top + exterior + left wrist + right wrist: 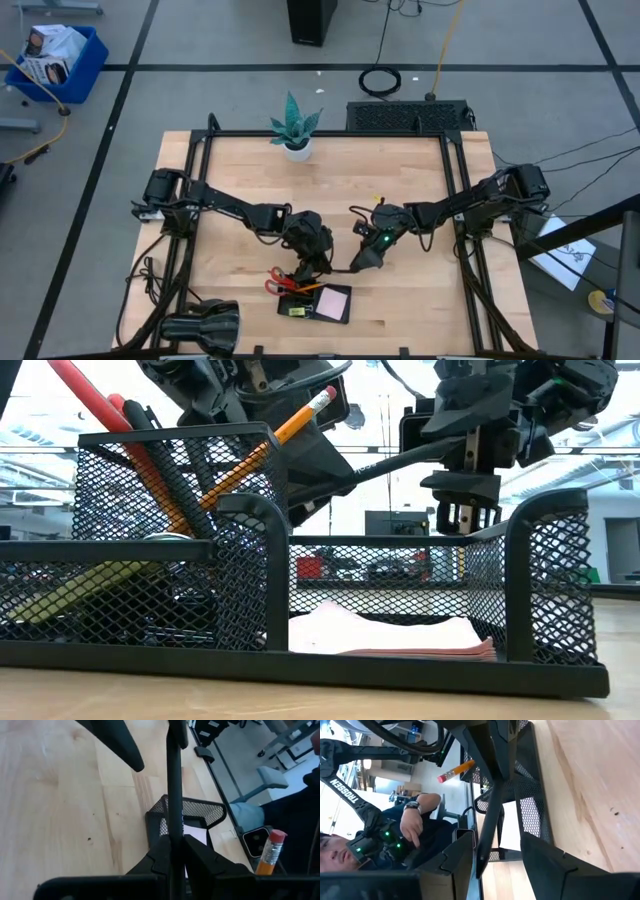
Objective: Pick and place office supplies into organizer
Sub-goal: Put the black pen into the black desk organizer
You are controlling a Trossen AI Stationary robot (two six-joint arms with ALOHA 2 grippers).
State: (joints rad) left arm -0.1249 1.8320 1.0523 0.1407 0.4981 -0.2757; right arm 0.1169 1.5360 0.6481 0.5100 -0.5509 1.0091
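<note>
Black mesh of the organizer (300,660) is being shown closest in the low view, at the table's near edge; its wide compartment is being occupied by the pale note pad (390,635), lying flat. Its taller compartment, on that view's left, is being filled by the red-handled scissors (95,405) and an orange pencil (290,420), both leaning with their upper ends above the rim. A thin black pen (174,795) is being gripped by the left gripper (172,852), whose fingers are being kept narrow, pressed against the pen's shaft from both sides. In the high view this gripper (305,262) is being positioned just behind the organizer (314,303), near the scissors (278,284). The right gripper (495,857) is being held with its fingers spread apart; the same pen (487,832) is being seen passing between them, and contact with either finger cannot be determined. In the high view the right gripper (362,258) is being located just beside the left one, above the wooden table (230,180). A potted plant (296,128) is being seen at the far edge, well apart from both arms.
</note>
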